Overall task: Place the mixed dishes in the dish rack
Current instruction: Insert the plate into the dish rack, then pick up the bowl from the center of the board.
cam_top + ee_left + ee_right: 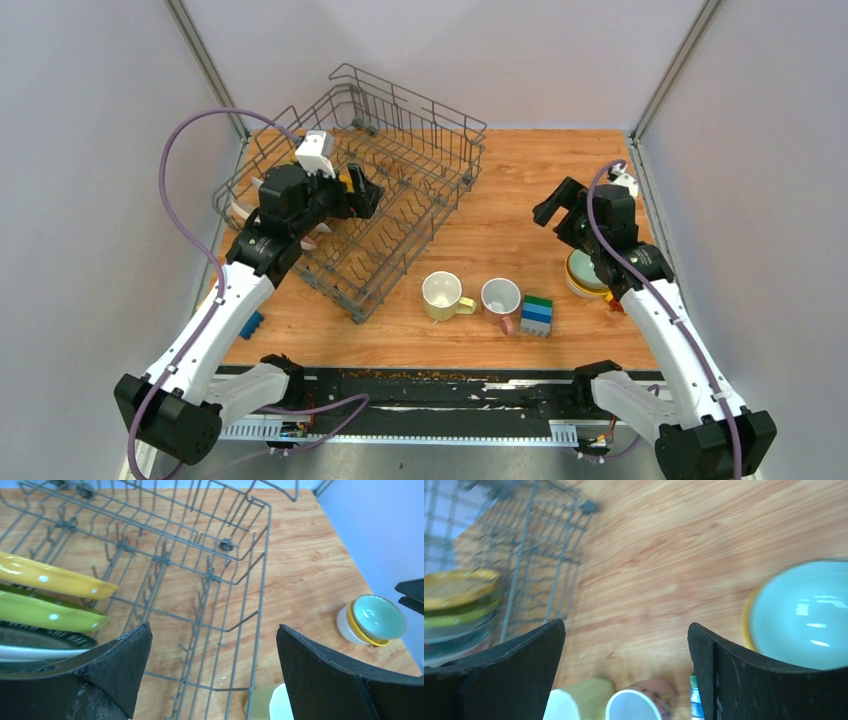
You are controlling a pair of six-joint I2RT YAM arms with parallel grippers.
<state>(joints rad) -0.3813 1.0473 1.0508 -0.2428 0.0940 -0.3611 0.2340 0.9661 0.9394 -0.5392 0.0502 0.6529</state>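
Observation:
The grey wire dish rack (400,160) stands at the back left. Several plates (45,595) stand on edge in its left part; they also show in the right wrist view (454,600). My left gripper (362,192) is open and empty over the rack's middle. A pale yellow mug (441,295) and a white pink-handled mug (501,299) stand on the table in front of the rack. Stacked bowls (582,272), pale green in yellow-orange, sit at the right, partly hidden by my right arm. My right gripper (556,205) is open and empty above the table, left of the bowls (804,612).
Green-blue toy blocks (536,314) stand beside the pink-handled mug. A small blue object (251,324) lies by the left arm. The rack's raised sides (265,545) stand between my left gripper and the mugs. Grey walls close in the table on three sides.

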